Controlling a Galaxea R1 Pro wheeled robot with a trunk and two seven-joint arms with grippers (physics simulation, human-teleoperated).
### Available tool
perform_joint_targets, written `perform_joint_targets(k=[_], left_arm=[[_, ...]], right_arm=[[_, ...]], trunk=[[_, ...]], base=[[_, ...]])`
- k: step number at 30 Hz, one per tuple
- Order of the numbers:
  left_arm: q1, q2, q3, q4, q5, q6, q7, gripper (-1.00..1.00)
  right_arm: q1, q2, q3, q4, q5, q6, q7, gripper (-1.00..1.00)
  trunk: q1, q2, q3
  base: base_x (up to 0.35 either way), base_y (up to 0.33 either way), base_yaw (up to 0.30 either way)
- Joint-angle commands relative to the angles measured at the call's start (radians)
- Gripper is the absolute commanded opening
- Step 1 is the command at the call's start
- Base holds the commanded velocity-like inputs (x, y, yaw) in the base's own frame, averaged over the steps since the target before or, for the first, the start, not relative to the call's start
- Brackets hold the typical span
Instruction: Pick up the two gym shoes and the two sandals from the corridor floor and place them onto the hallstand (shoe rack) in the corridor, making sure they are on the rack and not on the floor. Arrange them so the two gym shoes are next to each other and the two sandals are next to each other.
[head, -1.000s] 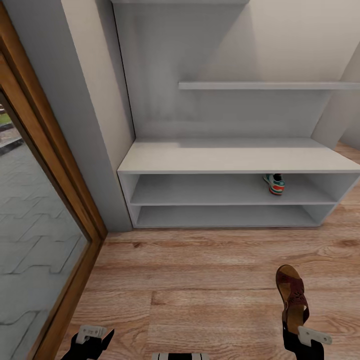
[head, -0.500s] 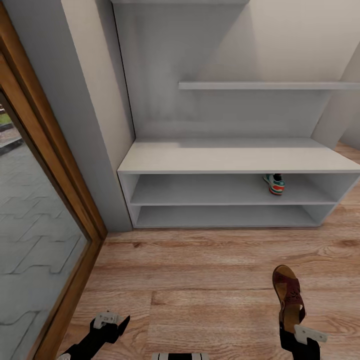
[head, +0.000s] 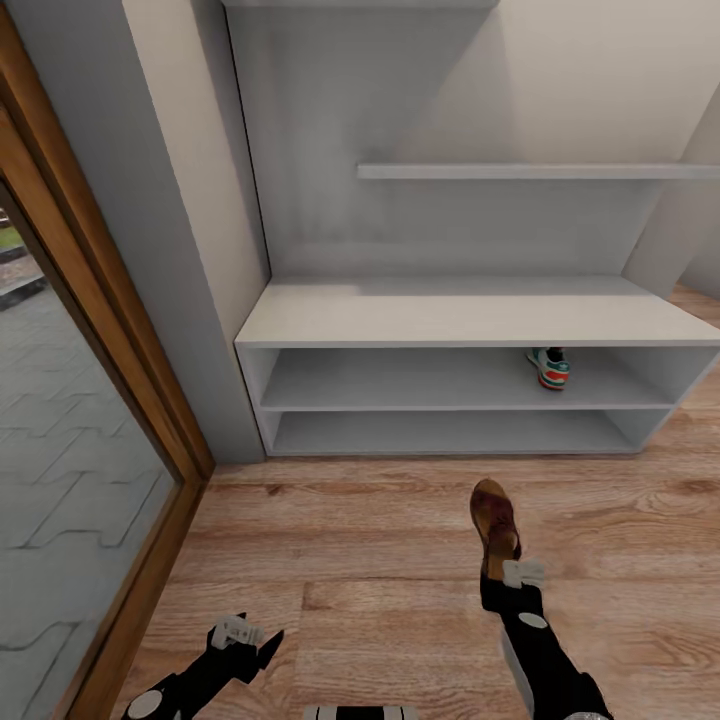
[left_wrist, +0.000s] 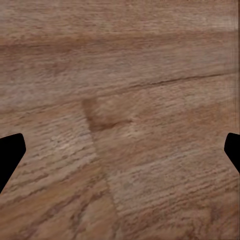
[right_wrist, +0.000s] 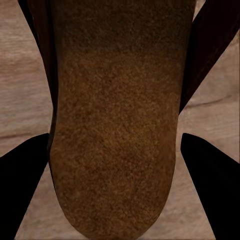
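At lower right of the head view, right gripper (head: 498, 566) clamped on a brown sandal (head: 494, 517). At lower left, left gripper (head: 262, 645) probably spread apart, holding nothing, over wood floor (head: 380, 560). One gym shoe (head: 549, 367) on rack (head: 470, 320) shelf.

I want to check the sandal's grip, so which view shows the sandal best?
The head view: the whole sandal shows there, held above the corridor floor by the right pincer. The right wrist view shows just its tan footbed close up between the fingers. The left wrist view shows floor planks.
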Motion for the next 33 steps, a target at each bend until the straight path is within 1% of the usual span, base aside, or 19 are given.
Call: perform_joint_targets(k=[1,4,5,8,10,11,12,14,16,20,21,23,24,25,26,27,30,31,33], left_arm=[[-0.001,0.000,0.006,-0.001,-0.010,-0.006,-0.008,1.00],[0.000,0.003,0.003,-0.003,-0.011,-0.006,-0.020,1.00],[0.002,0.006,0.002,-0.003,-0.011,-0.007,-0.033,1.00],[0.004,0.010,0.002,-0.005,-0.011,-0.007,-0.064,1.00],[0.004,0.012,0.003,-0.005,-0.010,-0.007,-0.090,1.00],[0.005,0.015,0.005,-0.005,-0.010,-0.007,-0.119,1.00],[0.005,0.016,0.006,-0.005,-0.010,-0.007,-0.133,1.00],[0.005,0.022,0.009,-0.007,-0.011,-0.007,-0.185,1.00],[0.004,0.024,0.008,-0.007,-0.012,-0.007,-0.210,1.00],[0.002,0.026,0.004,-0.007,-0.014,-0.005,-0.230,1.00],[-0.002,0.025,0.002,-0.006,-0.022,0.003,-0.248,1.00],[-0.003,0.025,0.002,-0.006,-0.036,0.005,-0.258,1.00],[-0.003,0.023,0.002,-0.006,-0.076,0.007,-0.266,1.00],[-0.004,0.022,0.002,-0.006,-0.085,0.007,-0.267,1.00],[-0.004,0.021,0.002,-0.007,-0.101,0.007,-0.268,1.00],[-0.006,0.015,0.003,-0.007,-0.143,0.010,-0.270,1.00],[-0.006,0.012,0.003,-0.007,-0.158,0.010,-0.270,1.00],[-0.006,0.017,0.003,-0.007,-0.164,0.010,-0.270,1.00],[-0.006,0.017,0.003,-0.007,-0.164,0.010,-0.270,1.00]], right_arm=[[-0.007,0.014,0.016,-0.024,0.011,0.039,-0.008,-1.00],[-0.033,0.049,0.070,-0.075,0.009,0.122,-0.044,-1.00],[-0.054,0.071,0.099,-0.097,0.009,0.169,-0.078,-1.00],[-0.093,0.105,0.133,-0.114,0.008,0.223,-0.135,-1.00],[-0.122,0.106,0.152,-0.119,0.007,0.251,-0.172,-1.00],[-0.150,0.106,0.166,-0.122,0.007,0.273,-0.204,-1.00],[-0.163,0.106,0.172,-0.123,0.006,0.282,-0.217,-1.00],[-0.209,0.106,0.189,-0.126,0.005,0.316,-0.250,-1.00],[-0.235,0.106,0.195,-0.127,0.005,0.337,-0.261,-1.00],[-0.281,0.106,0.199,-0.128,0.005,0.374,-0.270,-1.00],[-0.318,0.106,0.201,-0.127,0.004,0.394,-0.274,-1.00],[-0.327,0.106,0.201,-0.130,0.004,0.397,-0.274,-1.00],[-0.334,0.106,0.203,-0.133,0.004,0.400,-0.274,-1.00],[-0.334,0.106,0.205,-0.133,0.004,0.400,-0.274,-1.00],[-0.335,0.106,0.213,-0.132,0.004,0.401,-0.274,-1.00],[-0.336,0.106,0.253,-0.128,0.006,0.401,-0.273,-1.00],[-0.337,0.106,0.273,-0.127,0.006,0.400,-0.273,-1.00],[-0.337,0.106,0.279,-0.126,0.005,0.399,-0.273,-1.00],[-0.337,0.106,0.278,-0.125,0.005,0.400,-0.273,-1.00]], trunk=[[0.000,0.000,-0.001],[0.000,0.000,-0.001],[0.000,0.000,-0.001],[0.000,0.000,-0.001],[0.000,0.000,-0.001],[0.000,0.000,-0.001],[0.000,0.000,-0.001],[0.000,0.000,-0.001],[0.000,0.000,-0.001],[0.000,0.000,-0.001],[0.000,0.000,-0.001],[0.000,0.000,-0.001],[0.000,0.000,-0.001],[0.000,0.000,-0.001],[0.000,0.000,-0.001],[0.000,0.000,-0.001],[0.000,0.000,-0.001],[0.000,0.000,-0.001],[0.000,0.000,-0.001]], base=[[0.000,0.000,0.000],[0.000,0.000,0.000],[0.000,0.000,0.000],[0.000,0.000,0.000],[0.000,0.000,0.000],[0.000,0.000,0.000],[0.000,0.000,0.000],[0.000,0.000,0.000],[0.000,0.000,0.000],[0.000,0.000,0.000],[0.000,0.000,0.000],[0.000,0.000,0.000],[0.000,0.000,0.000],[0.000,0.000,0.000],[0.000,0.000,0.000],[0.000,0.000,0.000],[0.000,0.000,0.000],[0.000,0.000,0.000],[0.000,0.000,0.000]])
